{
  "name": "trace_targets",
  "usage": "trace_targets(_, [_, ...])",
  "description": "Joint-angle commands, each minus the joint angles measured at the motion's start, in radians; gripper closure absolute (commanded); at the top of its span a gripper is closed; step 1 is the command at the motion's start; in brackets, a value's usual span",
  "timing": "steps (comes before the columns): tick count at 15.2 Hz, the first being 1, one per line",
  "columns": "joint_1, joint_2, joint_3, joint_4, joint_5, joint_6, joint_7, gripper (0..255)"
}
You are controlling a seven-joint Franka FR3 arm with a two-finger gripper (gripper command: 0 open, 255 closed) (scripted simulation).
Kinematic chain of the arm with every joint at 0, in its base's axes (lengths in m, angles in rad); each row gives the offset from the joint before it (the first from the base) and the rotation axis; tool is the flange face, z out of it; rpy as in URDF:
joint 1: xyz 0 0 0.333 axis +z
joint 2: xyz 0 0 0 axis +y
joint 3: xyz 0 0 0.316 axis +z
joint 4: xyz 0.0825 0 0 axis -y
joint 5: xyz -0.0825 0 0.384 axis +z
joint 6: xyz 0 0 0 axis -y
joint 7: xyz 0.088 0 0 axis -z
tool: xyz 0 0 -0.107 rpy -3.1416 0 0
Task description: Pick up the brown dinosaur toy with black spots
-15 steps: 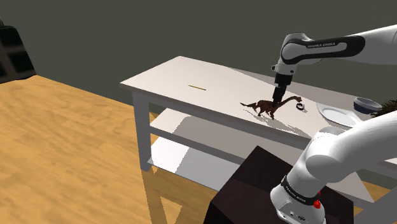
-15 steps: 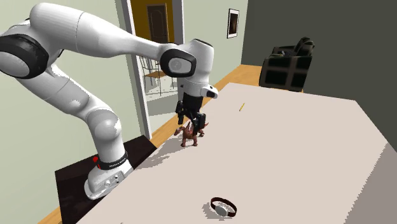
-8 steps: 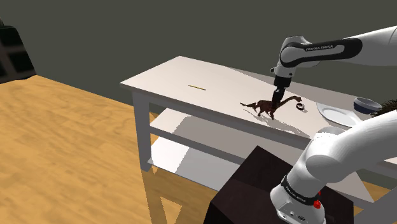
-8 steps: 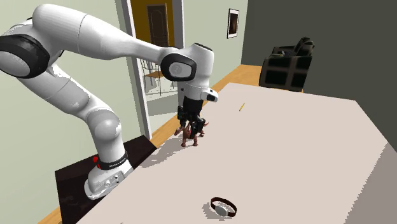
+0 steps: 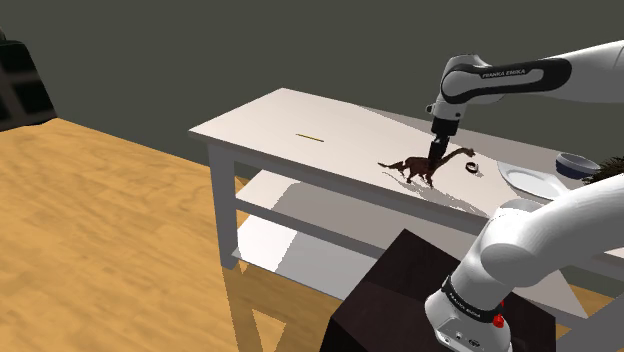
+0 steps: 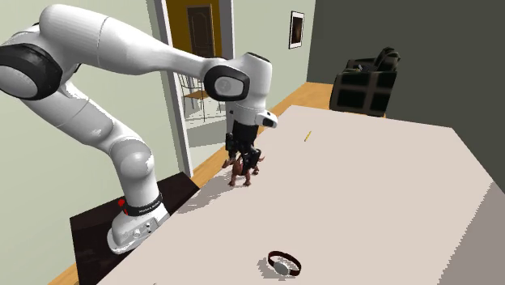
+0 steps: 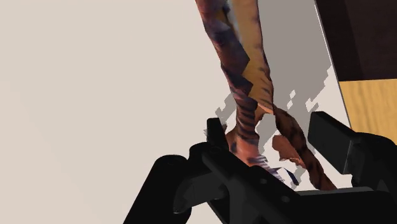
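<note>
The brown dinosaur toy [image 5: 413, 167] with dark spots stands near the edge of the white table [image 5: 290, 115] closest to my stand. My gripper [image 5: 436, 152] comes straight down onto its back. In the second exterior view the gripper [image 6: 242, 157] covers the top of the toy [image 6: 240, 173], whose legs sit at the tabletop. In the wrist view the long mottled body [image 7: 245, 76] runs away from the hand and its hind part lies between the two black fingers of the gripper [image 7: 273, 130], which is open around it.
A dark wristwatch [image 6: 284, 262] lies on the table [image 6: 388, 186] beyond the toy's head end. A thin yellow stick [image 5: 310, 137] lies toward the far end. A white plate [image 5: 530, 180] and a bowl [image 5: 577, 165] sit at the shoulder view's right. A lower shelf [image 5: 300, 205] runs under the top.
The gripper dipped a little onto the dinosaur's back, then rose slightly. The toy has barely shifted.
</note>
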Motion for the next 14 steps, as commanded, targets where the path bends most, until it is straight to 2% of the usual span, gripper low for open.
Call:
trace_targets(1, [0.001,-0.004,0.007,0.018,0.004,-0.023,0.000,255])
trace_targets(14, [0.007,-0.021,0.053,0.164,0.030,-0.187,-0.005,255])
